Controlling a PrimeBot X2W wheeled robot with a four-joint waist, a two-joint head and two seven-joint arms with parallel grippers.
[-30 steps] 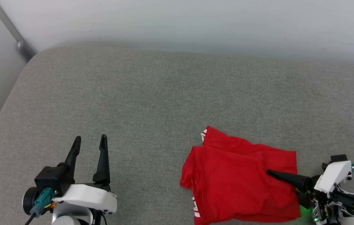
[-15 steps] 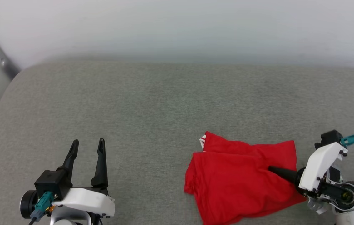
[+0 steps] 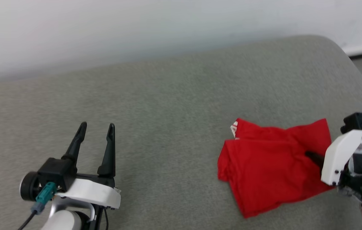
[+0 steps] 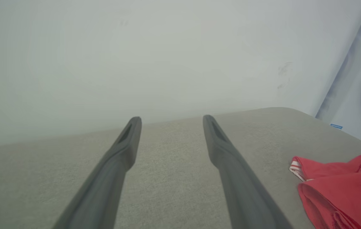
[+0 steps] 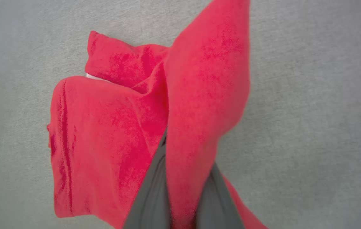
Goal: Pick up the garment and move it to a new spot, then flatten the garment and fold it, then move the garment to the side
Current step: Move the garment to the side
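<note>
The folded red soft-fabric jersey (image 3: 270, 163) lies lower right in the head view on the grey padded surface (image 3: 168, 105). The right hand (image 3: 310, 155) is clamped on a raised fold near its right edge, while the left hand (image 3: 97, 125), lower left, gapes empty. Light and limp, it will likely sag, so that doubled edge seems the surest hold.

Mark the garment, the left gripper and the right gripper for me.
garment (image 3: 264, 169), head view, middle of the red top layer.
left gripper (image 3: 97, 125), head view, midway between its open fingertips.
right gripper (image 3: 308, 154), head view, dark fingertips shut on the garment.
</note>
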